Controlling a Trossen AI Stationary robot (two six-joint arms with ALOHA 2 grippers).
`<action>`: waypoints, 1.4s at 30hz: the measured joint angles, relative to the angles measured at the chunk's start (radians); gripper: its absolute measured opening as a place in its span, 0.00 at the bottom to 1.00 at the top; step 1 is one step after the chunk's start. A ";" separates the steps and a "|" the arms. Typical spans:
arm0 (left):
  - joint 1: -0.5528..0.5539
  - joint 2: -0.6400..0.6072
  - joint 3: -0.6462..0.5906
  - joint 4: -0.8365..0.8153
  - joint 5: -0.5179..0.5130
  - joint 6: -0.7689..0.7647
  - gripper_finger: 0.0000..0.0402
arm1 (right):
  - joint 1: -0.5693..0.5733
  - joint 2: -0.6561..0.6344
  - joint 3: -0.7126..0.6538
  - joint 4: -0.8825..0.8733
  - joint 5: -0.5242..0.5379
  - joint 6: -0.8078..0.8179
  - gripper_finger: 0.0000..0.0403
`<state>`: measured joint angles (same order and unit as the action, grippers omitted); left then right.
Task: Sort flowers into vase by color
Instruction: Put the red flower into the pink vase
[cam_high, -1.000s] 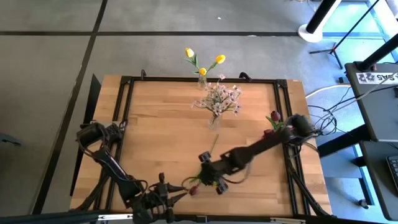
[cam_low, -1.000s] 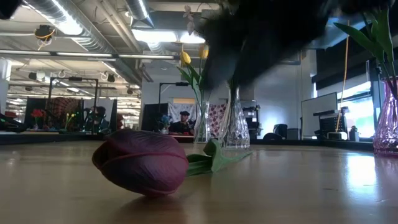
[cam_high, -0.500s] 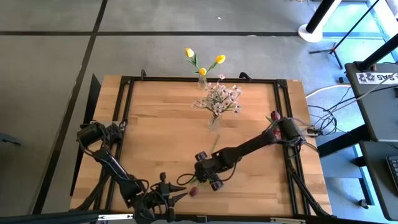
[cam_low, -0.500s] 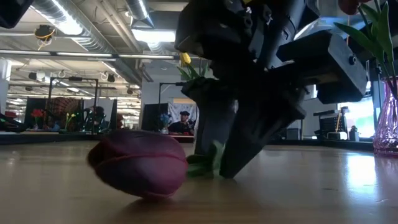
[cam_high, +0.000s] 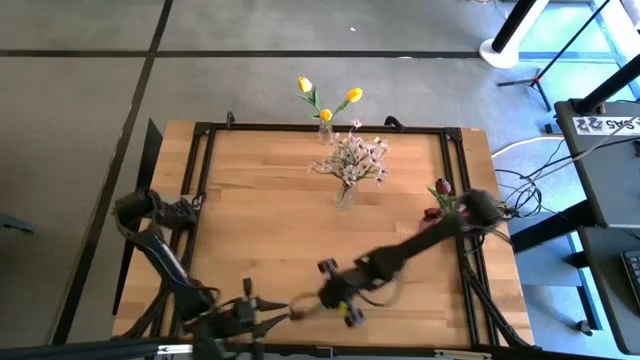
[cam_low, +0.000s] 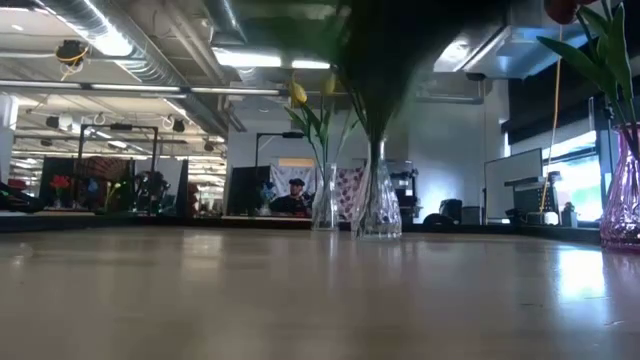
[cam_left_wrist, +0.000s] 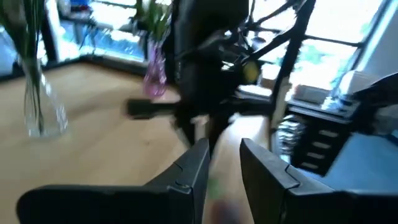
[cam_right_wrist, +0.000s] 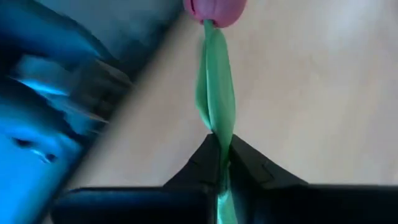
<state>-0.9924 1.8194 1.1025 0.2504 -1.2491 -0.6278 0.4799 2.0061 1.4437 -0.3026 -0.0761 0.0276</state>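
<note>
A dark red-pink tulip (cam_right_wrist: 214, 9) on a green stem is off the table, my right gripper (cam_right_wrist: 219, 146) shut on it near the table's front edge (cam_high: 328, 298). My left gripper (cam_left_wrist: 224, 165) stands open close by at the front edge (cam_high: 272, 314), pointing toward the right arm. The tulip's head (cam_high: 297, 311) lies just beyond its fingertips, and I cannot tell whether they touch. Three vases stand farther back: yellow tulips (cam_high: 325, 120), white-pink sprays (cam_high: 348, 165) and dark red tulips (cam_high: 440, 195). My right gripper pinches the tulip's green stem and leaf (cam_right_wrist: 217, 127) between its two fingertips, a short way below the head. The fingers slant down from the table's right. The stem runs on out past the fingertips to the head, and the flower is lifted clear of the table.
In the low view the clear vases (cam_low: 378, 205) (cam_low: 323, 200) stand at the far middle and a pink vase (cam_low: 622, 190) at the right. A black frame (cam_high: 200, 160) rims the wooden table. People and equipment show in the room beyond.
The tulip lay on the table a second ago. My right gripper came down over its stem, took hold and has lifted it clear, so the low view no longer shows it. My left gripper has risen a little at the front edge.
</note>
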 joint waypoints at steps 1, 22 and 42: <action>-0.016 -0.023 0.001 0.002 -0.011 0.032 0.22 | 0.028 -0.037 0.000 0.008 0.003 0.014 0.04; 0.233 0.019 0.001 0.005 0.168 0.032 0.22 | 0.161 -0.849 -0.061 0.071 0.116 -0.117 0.01; 0.491 0.018 0.001 0.065 0.246 0.175 0.22 | -0.257 -1.439 -0.147 -0.190 0.110 -0.112 0.01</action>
<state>-0.5012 1.8370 1.1030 0.3157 -1.0031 -0.4532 0.2226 0.5670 1.2965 -0.4931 0.0341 -0.0843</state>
